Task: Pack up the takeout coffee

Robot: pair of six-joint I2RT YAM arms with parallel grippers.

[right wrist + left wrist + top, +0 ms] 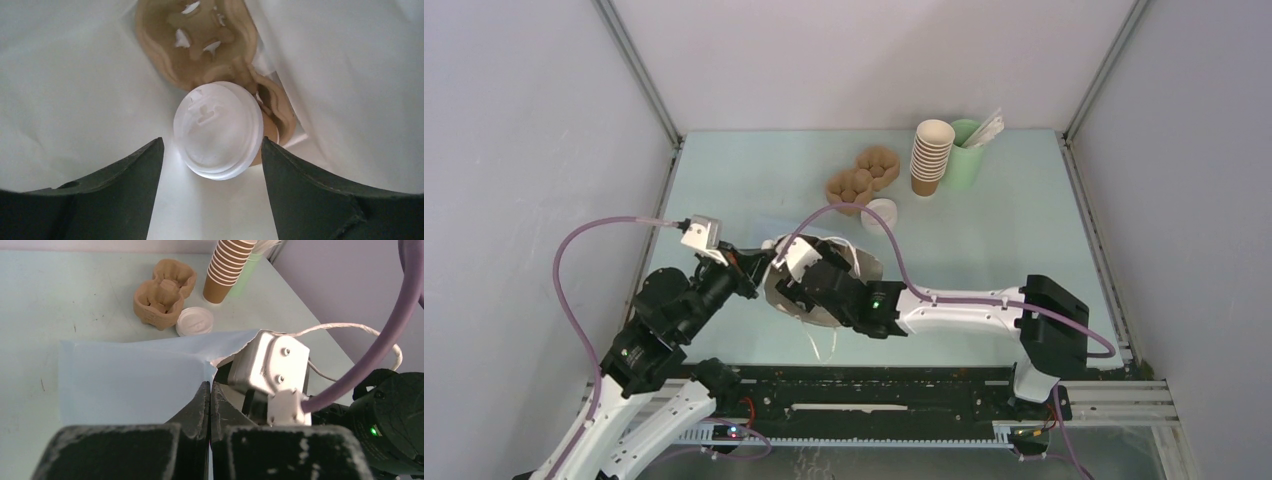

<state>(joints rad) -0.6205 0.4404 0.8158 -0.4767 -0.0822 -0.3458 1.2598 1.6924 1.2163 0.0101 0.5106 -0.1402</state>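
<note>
**Cup in the bag, right end effector spread wide at it**

The right wrist view looks into the bag. There the cup stands in a brown pulp carrier on the bag's floor, its white lid facing the camera between the two fingers. The right finger is just beside the lid's rim and the left one a little apart; whether either touches cannot be told. The left end effector is pinched tight on the bag's edge on the side away from the right arm, with the thin sheet caught between its fingers. On the tabletop beyond the bag are a second carrier and a loose lid, which lies between that carrier and the bag. Farther from the bag stand a stack of cups and a green cup, touching each other.
</note>
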